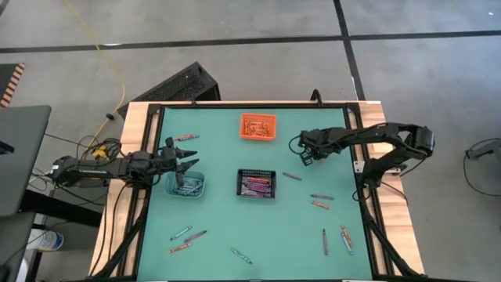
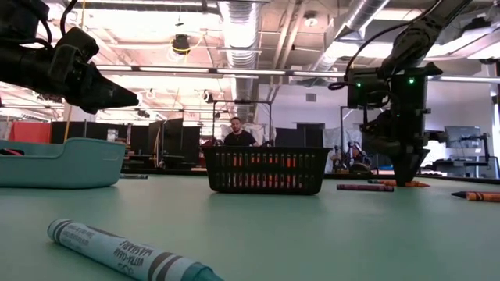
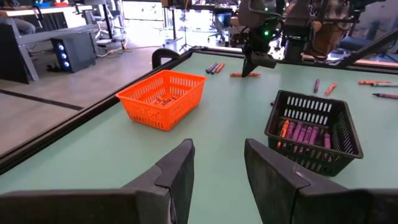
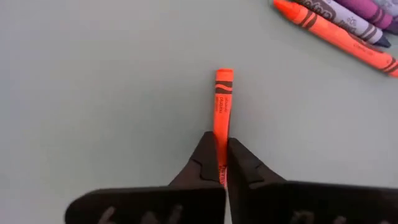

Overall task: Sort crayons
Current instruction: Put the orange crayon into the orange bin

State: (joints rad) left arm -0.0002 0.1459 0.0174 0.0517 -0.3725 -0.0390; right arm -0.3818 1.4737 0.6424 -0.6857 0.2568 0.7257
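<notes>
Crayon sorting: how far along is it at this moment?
Partly done. The orange bin, black bin and clear bin already hold crayons. In hand: the right gripper is shut on an orange crayon lying on the table. The left gripper waits open above the clear bin. Left: about a dozen loose crayons remain scattered on the table.

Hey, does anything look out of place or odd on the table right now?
One thing: an orange crayon lies in the black bin among purple ones. Otherwise loose crayons lie scattered, unsorted. The right claw is shut on an orange crayon.
</notes>
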